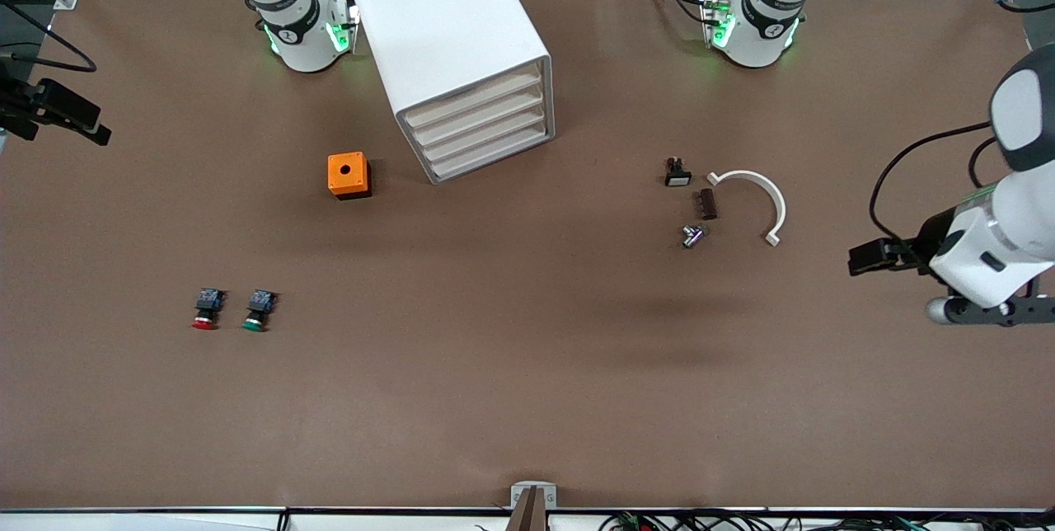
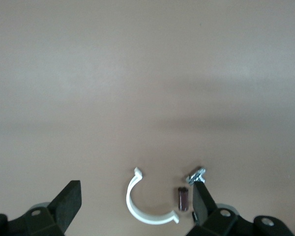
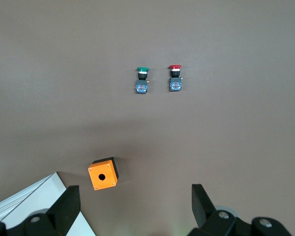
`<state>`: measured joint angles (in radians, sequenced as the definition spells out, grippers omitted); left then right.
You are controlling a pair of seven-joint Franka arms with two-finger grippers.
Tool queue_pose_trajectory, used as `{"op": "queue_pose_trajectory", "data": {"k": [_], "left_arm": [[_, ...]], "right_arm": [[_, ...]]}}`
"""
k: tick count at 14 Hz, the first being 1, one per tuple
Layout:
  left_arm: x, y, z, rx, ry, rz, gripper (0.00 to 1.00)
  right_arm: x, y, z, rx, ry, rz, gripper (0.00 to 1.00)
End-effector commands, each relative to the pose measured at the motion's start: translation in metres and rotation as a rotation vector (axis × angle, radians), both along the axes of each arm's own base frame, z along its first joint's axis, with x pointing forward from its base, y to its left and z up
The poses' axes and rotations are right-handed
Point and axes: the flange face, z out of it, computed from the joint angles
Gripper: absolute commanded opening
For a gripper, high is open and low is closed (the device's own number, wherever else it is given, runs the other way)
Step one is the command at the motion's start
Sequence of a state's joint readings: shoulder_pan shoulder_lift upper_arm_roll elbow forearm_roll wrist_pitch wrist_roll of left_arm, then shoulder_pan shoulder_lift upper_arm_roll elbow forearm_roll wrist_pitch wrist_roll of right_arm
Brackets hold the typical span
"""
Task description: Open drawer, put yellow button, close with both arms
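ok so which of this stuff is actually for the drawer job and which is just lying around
Job: top drawer, shut; left gripper and right gripper, both open. Yellow button not in view.
Lying about: red button, green button, orange box, white clip.

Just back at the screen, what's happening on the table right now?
Nothing is held. The top drawer of the cabinet is shut, like the rest. Both arms are at their own ends of the table, left gripper and right gripper open. No yellow button shows.
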<state>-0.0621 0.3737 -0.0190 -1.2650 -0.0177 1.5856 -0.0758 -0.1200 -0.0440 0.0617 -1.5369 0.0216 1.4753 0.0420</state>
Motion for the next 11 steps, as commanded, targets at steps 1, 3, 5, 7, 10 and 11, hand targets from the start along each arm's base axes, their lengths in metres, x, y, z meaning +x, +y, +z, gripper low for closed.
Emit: {"op": "queue_pose_trajectory", "data": {"k": [1,3,5,7,10,11], "left_arm": [[-0.031,0.000,0.033,0.024,0.017,0.001,1.00],[-0.051,0.004,0.048,0.025,0.011,0.011,1.00],[-0.063,0.004,0.055,0.025,0.006,0.012,1.00],[-0.074,0.005,0.058,0.024,0.002,0.017,1.00],[-0.107,0.007,0.056,0.021,-0.074,0.017,1.00],[-0.118,0.007,0.056,0.020,-0.088,0.016,1.00]], "right_arm": [[0.001,-0.004,0.004,-0.011,-0.003,0.003,1.00],[0.001,-0.004,0.004,-0.009,-0.003,0.005,1.00],[0.001,-0.003,0.005,-0.011,-0.005,0.003,1.00],[0.001,-0.005,0.005,-0.012,-0.005,0.004,1.00],[0.001,-0.006,0.007,-0.014,-0.009,0.004,1.00],[0.001,-0.006,0.007,-0.014,-0.009,0.004,1.00]]}}
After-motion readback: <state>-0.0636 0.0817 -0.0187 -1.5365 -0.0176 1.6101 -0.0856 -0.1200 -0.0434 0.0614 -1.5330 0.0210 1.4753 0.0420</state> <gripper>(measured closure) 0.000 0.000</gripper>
